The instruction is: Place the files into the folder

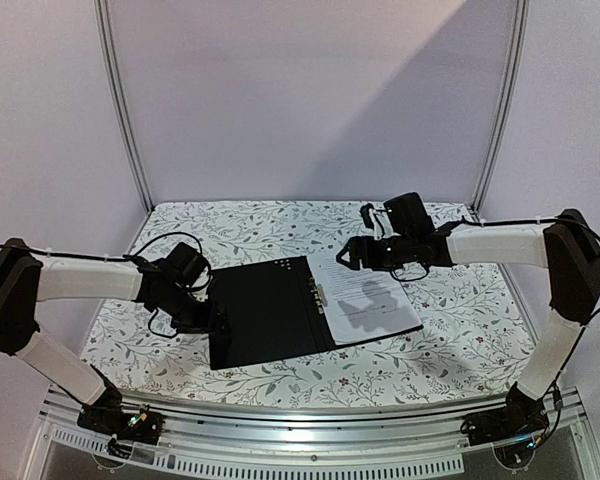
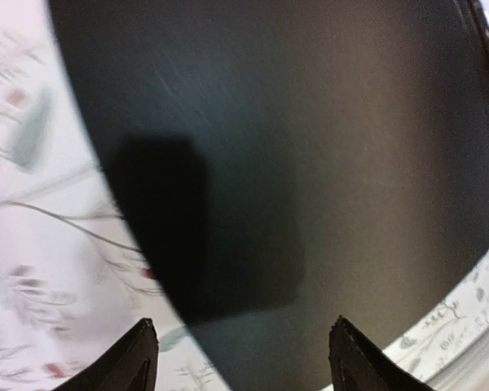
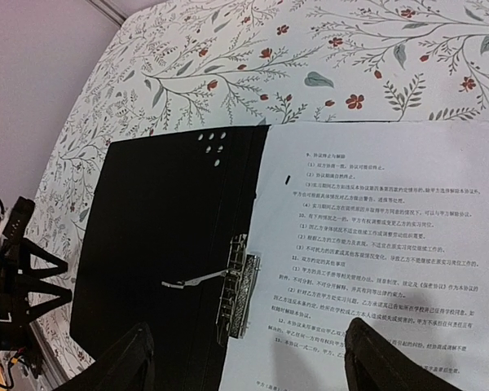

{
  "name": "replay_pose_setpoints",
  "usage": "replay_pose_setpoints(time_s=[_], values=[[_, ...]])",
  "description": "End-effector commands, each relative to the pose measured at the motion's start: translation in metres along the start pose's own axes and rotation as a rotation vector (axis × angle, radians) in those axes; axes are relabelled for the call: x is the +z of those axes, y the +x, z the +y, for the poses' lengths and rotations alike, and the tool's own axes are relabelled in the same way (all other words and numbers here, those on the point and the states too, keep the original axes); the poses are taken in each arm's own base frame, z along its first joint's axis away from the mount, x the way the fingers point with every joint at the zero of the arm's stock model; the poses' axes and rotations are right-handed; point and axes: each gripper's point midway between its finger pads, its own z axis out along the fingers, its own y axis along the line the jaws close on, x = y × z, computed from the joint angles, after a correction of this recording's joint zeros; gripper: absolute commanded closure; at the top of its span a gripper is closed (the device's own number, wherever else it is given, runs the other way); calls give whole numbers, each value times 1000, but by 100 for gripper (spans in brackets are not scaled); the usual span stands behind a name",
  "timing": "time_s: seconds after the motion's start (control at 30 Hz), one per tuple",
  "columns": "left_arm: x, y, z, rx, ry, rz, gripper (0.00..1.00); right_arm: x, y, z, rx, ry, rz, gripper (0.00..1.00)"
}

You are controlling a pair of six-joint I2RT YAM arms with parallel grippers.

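Note:
The folder lies open and flat in the middle of the table, black inside, with its metal clip at the spine. A white sheet of the files, printed with fine black text, rests on the folder's right half against the clip. My left gripper is low at the folder's left edge, open. In its wrist view one finger is over the cloth, the other over the black cover. My right gripper hovers open above the spine and the sheet, holding nothing.
A floral tablecloth covers the table. Metal frame posts stand at the back corners before pale walls. A metal rail with both arm bases runs along the near edge. The left arm shows in the right wrist view.

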Motion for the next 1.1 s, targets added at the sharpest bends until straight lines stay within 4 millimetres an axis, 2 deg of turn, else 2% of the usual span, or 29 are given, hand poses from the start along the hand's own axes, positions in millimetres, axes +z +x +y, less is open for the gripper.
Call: replay_pose_setpoints(time_s=[0.0, 0.07, 0.13, 0.27, 0.37, 0.53, 0.6, 0.73, 0.87, 1.07], values=[[-46, -52, 29, 27, -304, -138, 27, 14, 10, 8, 25, -2, 107, 23], [-62, -91, 15, 23, -298, -249, 27, 20, 10, 11, 53, -9, 139, 25], [-61, -121, -8, 14, -221, -306, 29, 26, 5, 18, 75, -28, 158, 28], [-38, -164, -64, 1, -54, -344, 34, 37, 10, 30, 131, -91, 240, 37], [-18, -182, -96, 26, -5, -340, 38, 44, 21, 36, 171, -126, 306, 43], [19, -194, -131, 61, 22, -280, 43, 49, 33, 39, 224, -155, 362, 52], [32, -193, -138, 57, 25, -264, 44, 51, 35, 38, 234, -159, 370, 56], [52, -187, -149, 22, 82, -241, 54, 57, 40, 39, 258, -181, 385, 65], [69, -181, -162, -3, 139, -207, 60, 65, 41, 38, 279, -193, 390, 65], [90, -176, -179, 0, 161, -171, 64, 72, 40, 39, 292, -204, 395, 64]])
